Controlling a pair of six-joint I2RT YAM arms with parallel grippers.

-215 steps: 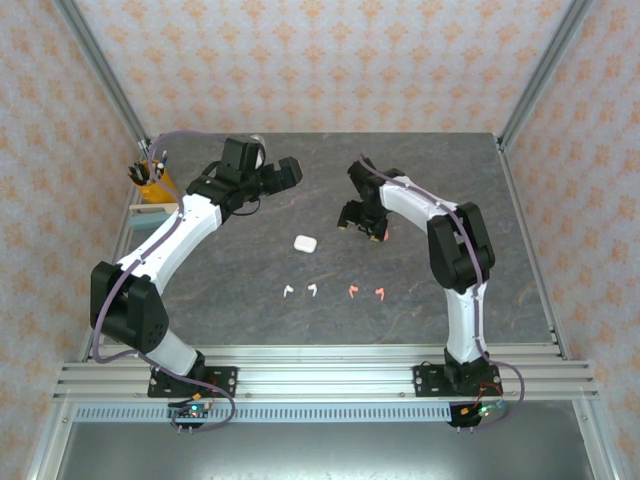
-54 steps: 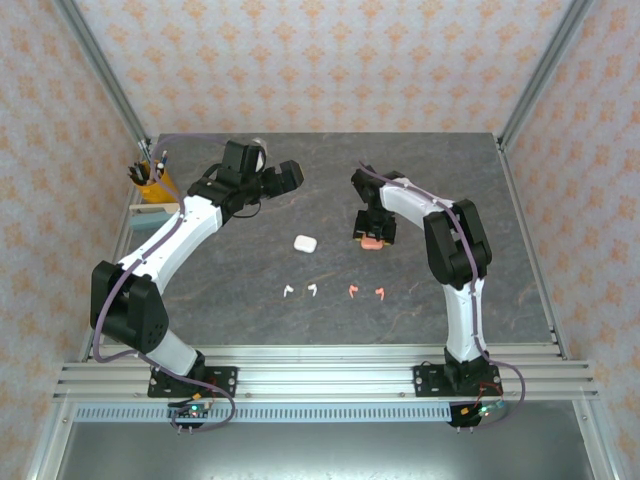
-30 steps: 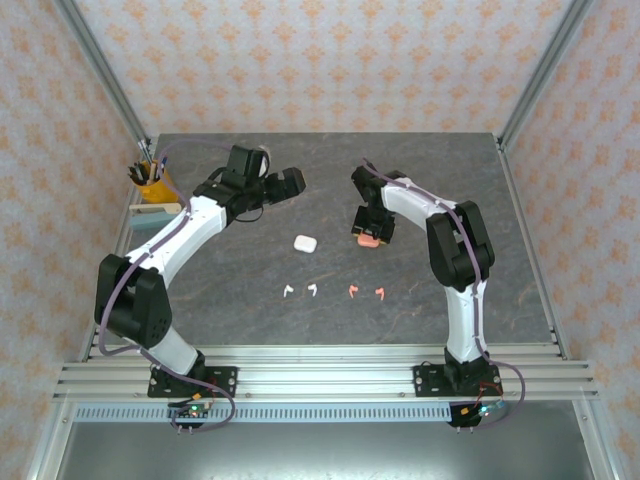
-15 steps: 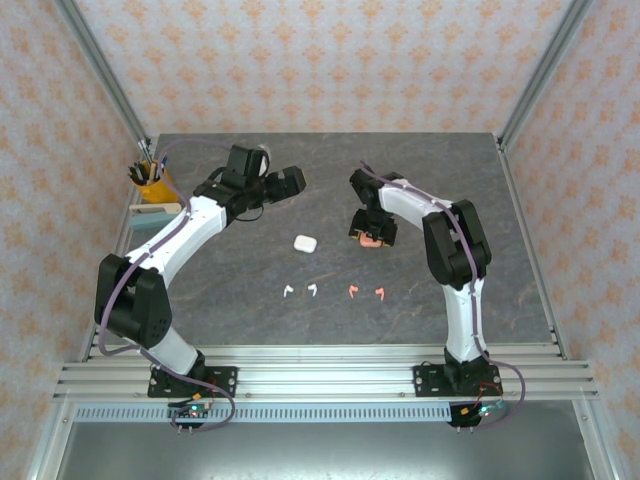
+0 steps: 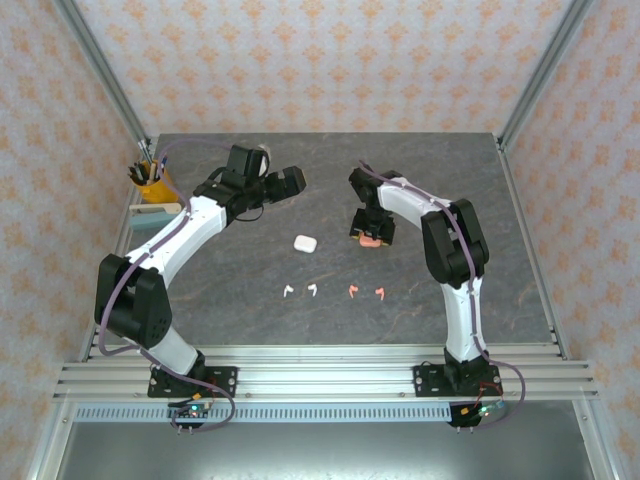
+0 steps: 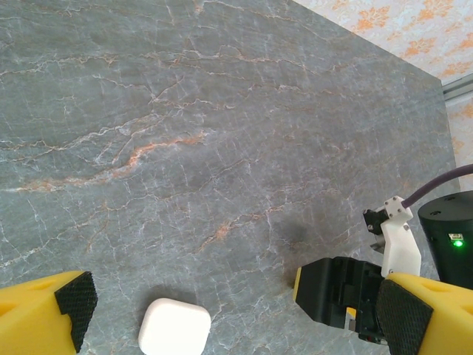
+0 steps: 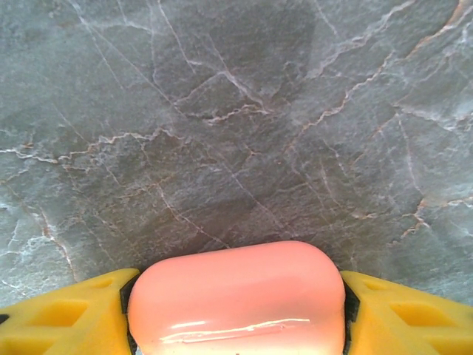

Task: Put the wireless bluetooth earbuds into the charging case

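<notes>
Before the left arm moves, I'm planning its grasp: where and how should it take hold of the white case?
Across two opposite side edges, coming straight down: the white case lies flat and closed on the table, low and rounded, with bare surface on every side.

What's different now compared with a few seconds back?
The right claw moved over the coral-pink rounded plastic case and closed on it. The left claw, wide open, shifted slightly. The white rounded case and four tiny stemmed earbuds stayed put.
</notes>
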